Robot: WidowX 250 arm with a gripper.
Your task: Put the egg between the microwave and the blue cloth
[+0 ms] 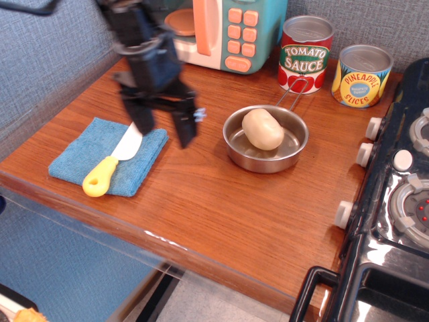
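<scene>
The pale beige egg (263, 129) lies in a round steel pan (266, 153) at the middle of the wooden counter. The teal and cream microwave (221, 30) with orange buttons stands at the back, partly behind my arm. The blue cloth (107, 155) lies at the front left with a yellow-handled white knife (110, 163) on it. My black gripper (164, 133) is open and empty, blurred, hanging over the counter between the cloth and the pan, left of the egg.
A tomato sauce can (305, 54) and a pineapple slices can (362, 75) stand at the back right. A black toy stove (395, 201) with white knobs fills the right edge. The counter's front edge (161, 238) runs diagonally below.
</scene>
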